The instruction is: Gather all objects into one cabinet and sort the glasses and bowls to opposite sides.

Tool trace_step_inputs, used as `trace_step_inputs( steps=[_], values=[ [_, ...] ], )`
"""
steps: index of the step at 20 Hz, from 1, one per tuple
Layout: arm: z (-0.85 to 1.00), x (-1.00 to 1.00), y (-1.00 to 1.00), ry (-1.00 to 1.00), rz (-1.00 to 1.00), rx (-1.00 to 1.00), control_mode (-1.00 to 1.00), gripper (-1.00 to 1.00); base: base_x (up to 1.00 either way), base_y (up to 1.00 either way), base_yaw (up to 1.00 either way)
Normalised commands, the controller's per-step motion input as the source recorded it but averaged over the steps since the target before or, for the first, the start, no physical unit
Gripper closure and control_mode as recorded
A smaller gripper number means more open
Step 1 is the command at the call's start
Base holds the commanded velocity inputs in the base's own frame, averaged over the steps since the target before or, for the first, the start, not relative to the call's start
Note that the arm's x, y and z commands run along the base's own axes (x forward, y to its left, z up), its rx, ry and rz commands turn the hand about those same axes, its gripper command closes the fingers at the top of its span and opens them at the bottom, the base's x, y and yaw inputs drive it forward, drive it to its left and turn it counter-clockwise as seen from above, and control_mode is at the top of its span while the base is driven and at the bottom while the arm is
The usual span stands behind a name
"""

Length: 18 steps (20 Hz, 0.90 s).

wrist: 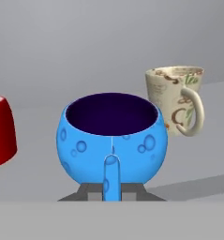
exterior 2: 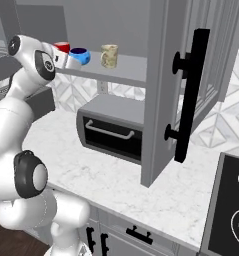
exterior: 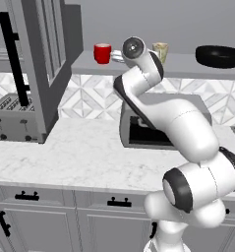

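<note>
Tool [wrist: 112,190] clamped on round, glossy blue mug [wrist: 111,138] — dimpled skin, dark inside, beside mottled beige tumbler [wrist: 175,99]

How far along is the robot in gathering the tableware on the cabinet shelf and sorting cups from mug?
Done: the red cup, blue mug and beige cup all sit on the grey cabinet shelf. In hand: the gripper is shut on the mug's handle, the mug between the two cups. Left: move the mug to one end, so that both cups stand together on the other side.
</note>
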Motion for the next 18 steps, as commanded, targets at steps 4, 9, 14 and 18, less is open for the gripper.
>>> trace_step_inputs(
  steps=[4, 9, 14, 18],
  values=[
    [0.0, 0.17, 0.0, 0.0, 0.01, 0.0, -1.0, 1.0, 0.0, 0.0, 0.0],
    [0.0, 0.24, 0.0, 0.07, 0.0, 0.0, -1.0, 1.0, 0.0, 0.0, 0.0],
    [0.0, 0.34, 0.0, 0.12, 0.0, 0.0, -1.0, 1.0, 0.0, 0.0, 0.0],
    [0.0, 0.24, 0.0, 0.09, 0.0, 0.0, -1.0, 1.0, 0.0, 0.0, 0.0]
  ],
)
